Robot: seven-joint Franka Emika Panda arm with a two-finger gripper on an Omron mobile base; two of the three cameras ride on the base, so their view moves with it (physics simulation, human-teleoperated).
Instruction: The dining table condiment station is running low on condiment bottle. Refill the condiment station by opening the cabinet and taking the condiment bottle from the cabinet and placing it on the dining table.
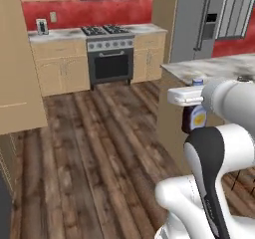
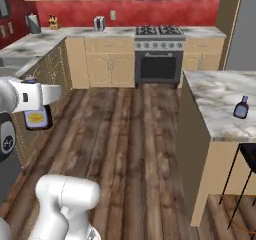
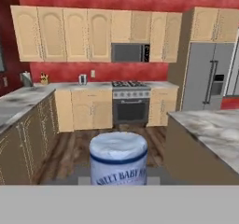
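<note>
My gripper (image 1: 195,96) is shut on the condiment bottle (image 1: 195,117), a dark bottle with a blue cap and yellow label. It hangs upright in the air over the wooden floor. In the left base view the bottle is just in front of the dining table (image 1: 224,66) and its near corner. In the right base view my gripper (image 2: 35,96) and the bottle (image 2: 38,119) are at the far left, well away from the marble dining table (image 2: 215,96). The hand view looks down on the bottle's cap (image 3: 118,154). I cannot tell whether the tall tan face (image 1: 15,68) is the cabinet.
A squat dark bottle (image 2: 241,107) stands on the dining table near its left end. A stove (image 1: 109,59) sits at the far wall between low tan cupboards, and a grey fridge (image 1: 199,19) is to the right. Black stool legs (image 2: 240,179) stand under the table edge.
</note>
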